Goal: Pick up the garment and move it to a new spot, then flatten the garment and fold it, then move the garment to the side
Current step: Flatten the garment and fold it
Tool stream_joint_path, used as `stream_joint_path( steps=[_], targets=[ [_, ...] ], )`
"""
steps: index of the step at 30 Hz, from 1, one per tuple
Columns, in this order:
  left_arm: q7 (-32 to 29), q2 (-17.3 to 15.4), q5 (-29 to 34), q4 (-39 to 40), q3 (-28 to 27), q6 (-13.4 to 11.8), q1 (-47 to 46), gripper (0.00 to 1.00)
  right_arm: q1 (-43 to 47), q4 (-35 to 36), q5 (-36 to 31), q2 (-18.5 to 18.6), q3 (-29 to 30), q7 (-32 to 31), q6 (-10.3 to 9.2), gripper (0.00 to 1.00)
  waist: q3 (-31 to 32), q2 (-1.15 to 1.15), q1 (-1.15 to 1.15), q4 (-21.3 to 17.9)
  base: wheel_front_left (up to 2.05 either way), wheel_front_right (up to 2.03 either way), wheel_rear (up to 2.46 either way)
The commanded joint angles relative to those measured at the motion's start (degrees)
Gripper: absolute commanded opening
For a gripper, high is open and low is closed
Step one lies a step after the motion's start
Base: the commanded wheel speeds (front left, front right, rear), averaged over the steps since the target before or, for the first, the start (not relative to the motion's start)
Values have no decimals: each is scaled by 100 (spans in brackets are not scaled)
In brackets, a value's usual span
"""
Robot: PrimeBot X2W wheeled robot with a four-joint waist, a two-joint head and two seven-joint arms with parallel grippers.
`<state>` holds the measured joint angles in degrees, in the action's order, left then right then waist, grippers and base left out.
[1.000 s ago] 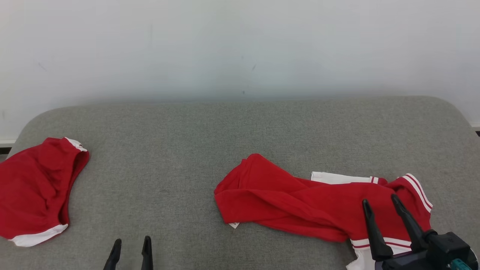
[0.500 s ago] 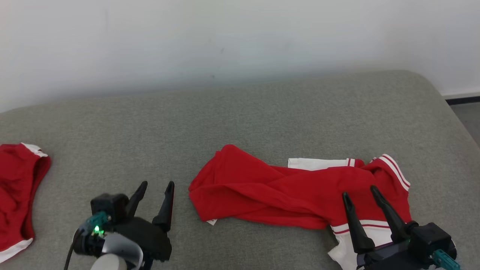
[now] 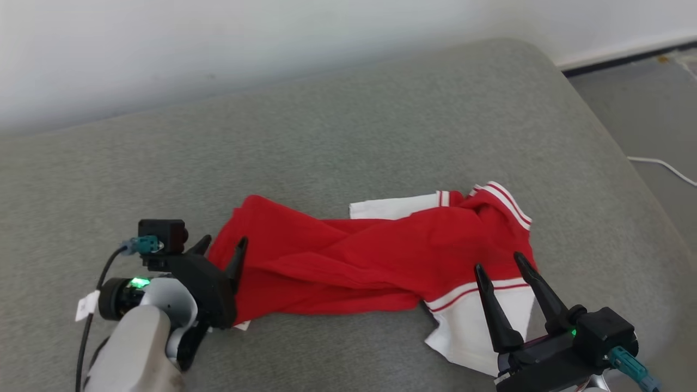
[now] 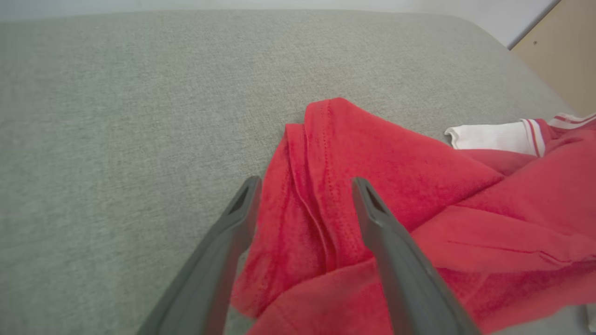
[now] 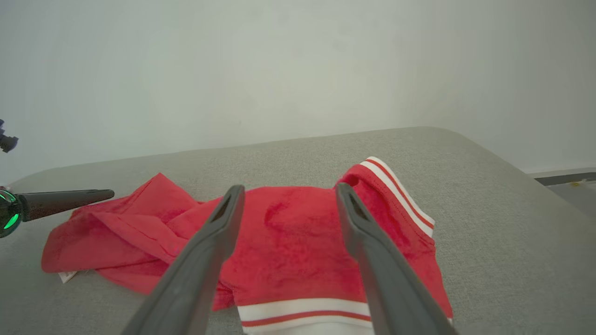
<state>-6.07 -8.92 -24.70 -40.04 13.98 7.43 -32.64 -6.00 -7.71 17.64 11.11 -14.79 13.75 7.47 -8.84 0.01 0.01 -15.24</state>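
Observation:
The garment (image 3: pixel 359 256) is a red shirt with white, red-striped trim, lying crumpled and stretched left to right on the grey padded surface (image 3: pixel 381 109). My left gripper (image 3: pixel 224 240) stands open at the garment's left end, its fingers straddling the folded red hem (image 4: pixel 321 186) with nothing pinched. My right gripper (image 3: pixel 497 261) is open over the right end, above the white striped band. In the right wrist view the garment (image 5: pixel 288 237) lies under the open right gripper (image 5: pixel 289 187), and a finger of the left gripper (image 5: pixel 65 197) points in from the left.
The padded surface ends in a rounded edge at the right, with grey floor and a white cable (image 3: pixel 661 166) beyond it. A white wall runs behind. A pale wooden panel (image 4: pixel 558 60) stands past the far corner in the left wrist view.
The head camera has swung right and down, so a second red garment at the left left the picture. My left arm came further into view and reached the garment's left end. Both grippers stayed open.

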Motion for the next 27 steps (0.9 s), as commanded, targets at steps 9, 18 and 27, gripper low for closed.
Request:
stream_joint_path(
  steps=[9, 18, 27],
  targets=[
    [-412, -201, -119, -720, 211, -76, -362, 100, -113, -68, 48, 30, -37, 94, 3, 100, -336, -1, -1, -417, 0, 0, 0],
    [-357, -41, -162, -1138, 447, -32, -544, 0, -186, -55, 50, 50, -72, 114, 3, 100, -407, -1, -1, -353, 0, 0, 0],
    [528, -204, 9, -1212, 416, -295, -1033, 0, -207, -35, 81, 67, -54, 127, 3, 100, -471, -1, -1, -263, 0, 0, 0]
  ],
)
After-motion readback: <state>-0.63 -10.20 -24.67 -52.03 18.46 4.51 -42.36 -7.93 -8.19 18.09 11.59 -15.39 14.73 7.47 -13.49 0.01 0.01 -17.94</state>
